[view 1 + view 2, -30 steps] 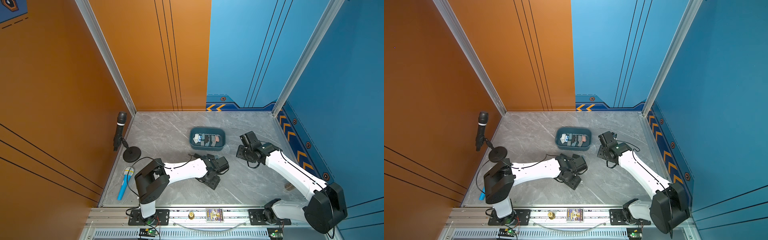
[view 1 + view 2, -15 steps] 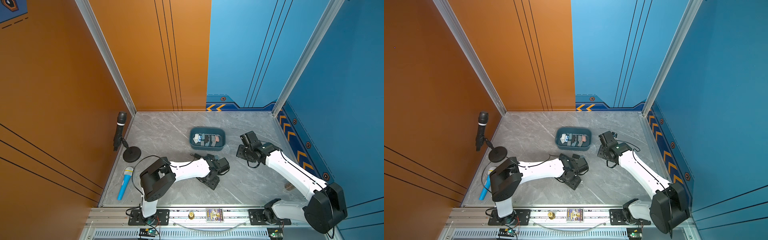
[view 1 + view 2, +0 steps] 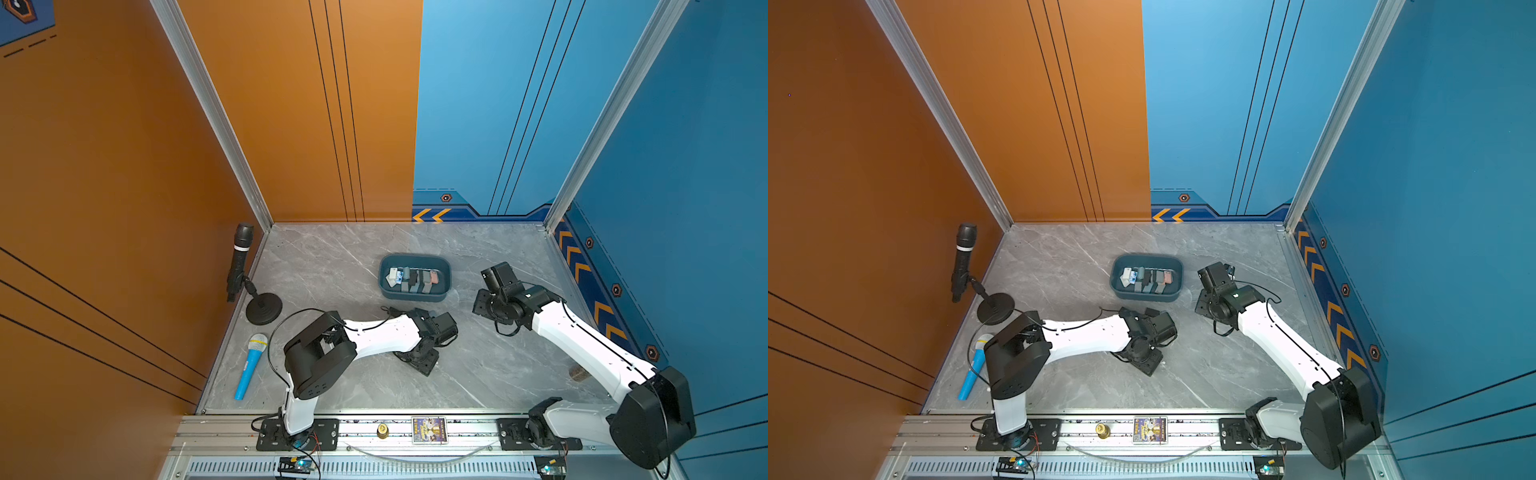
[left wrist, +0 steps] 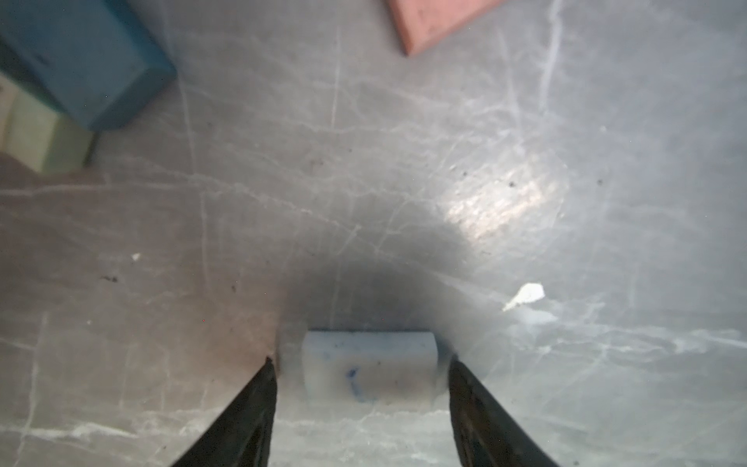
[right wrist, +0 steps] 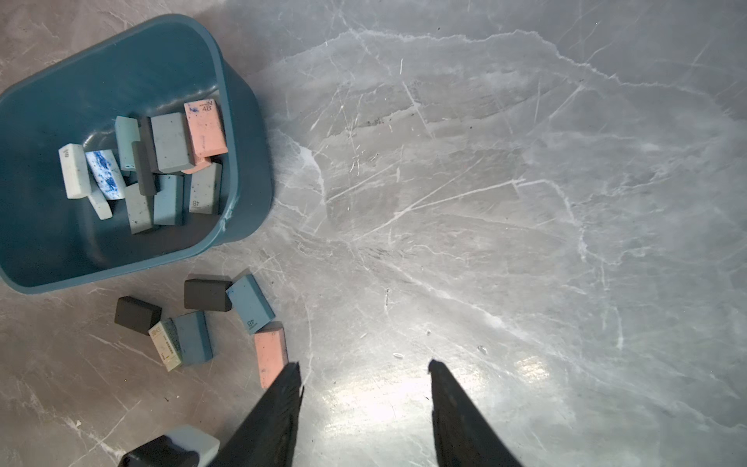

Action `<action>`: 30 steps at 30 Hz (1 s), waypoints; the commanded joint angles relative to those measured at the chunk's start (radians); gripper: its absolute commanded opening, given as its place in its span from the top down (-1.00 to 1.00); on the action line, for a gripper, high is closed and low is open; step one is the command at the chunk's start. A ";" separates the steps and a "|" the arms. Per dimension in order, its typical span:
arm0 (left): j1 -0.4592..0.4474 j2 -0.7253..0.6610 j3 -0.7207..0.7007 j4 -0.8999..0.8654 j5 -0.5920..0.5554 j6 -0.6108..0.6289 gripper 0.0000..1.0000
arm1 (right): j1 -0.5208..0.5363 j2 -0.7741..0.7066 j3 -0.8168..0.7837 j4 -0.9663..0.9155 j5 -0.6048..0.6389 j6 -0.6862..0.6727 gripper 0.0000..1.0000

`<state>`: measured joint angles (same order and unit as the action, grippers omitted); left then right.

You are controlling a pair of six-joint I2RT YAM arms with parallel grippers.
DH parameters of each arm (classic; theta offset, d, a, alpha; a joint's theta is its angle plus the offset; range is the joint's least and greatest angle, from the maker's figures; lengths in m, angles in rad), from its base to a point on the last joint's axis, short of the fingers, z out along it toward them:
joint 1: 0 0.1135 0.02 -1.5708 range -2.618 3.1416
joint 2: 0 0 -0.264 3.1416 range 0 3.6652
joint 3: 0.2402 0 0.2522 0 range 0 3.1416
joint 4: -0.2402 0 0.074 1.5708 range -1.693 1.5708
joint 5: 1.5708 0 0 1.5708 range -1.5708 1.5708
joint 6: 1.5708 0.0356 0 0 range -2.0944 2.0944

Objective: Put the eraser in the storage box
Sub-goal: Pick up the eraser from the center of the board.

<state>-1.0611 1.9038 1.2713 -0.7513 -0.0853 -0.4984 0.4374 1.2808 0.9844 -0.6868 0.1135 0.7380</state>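
here, grey marble tabletop (image 3: pixel 332 266), storage box (image 3: pixel 413 296), orange wall (image 3: pixel 291 104); blue wall (image 3: pixel 478 104)

Left arm's elbow swung rightward in the frame; more of the blue microphone uncovered.

In a top view the elbow (image 3: pixel 320 357) of the left arm is seen shifted to the right from its place a second ago, towards the left gripper (image 3: pixel 417 362), so that the white forearm (image 3: pixel 382 334) between them is shown shorter. The cable loop (image 3: pixel 272 345) beside the elbow has been carried rightward with it. The blue microphone (image 3: pixel 250 365) at the lower left, formerly crossed by the cable, is now shown almost wholly uncovered.
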 commanded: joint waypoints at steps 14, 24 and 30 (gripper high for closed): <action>0.007 0.032 -0.028 0.016 0.016 -0.002 -0.02 | -0.006 -0.020 -0.011 0.001 0.028 0.022 -0.06; 0.008 0.012 -0.035 0.015 0.015 -0.002 0.07 | -0.006 -0.025 -0.015 0.002 0.029 0.024 -0.06; 0.010 -0.006 -0.031 0.016 0.012 -0.003 0.08 | -0.006 -0.028 -0.015 0.001 0.031 0.024 -0.06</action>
<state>-1.0611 1.9038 1.2625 -0.7261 -0.0669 -0.4980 0.4374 1.2770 0.9840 -0.6865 0.1139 0.7414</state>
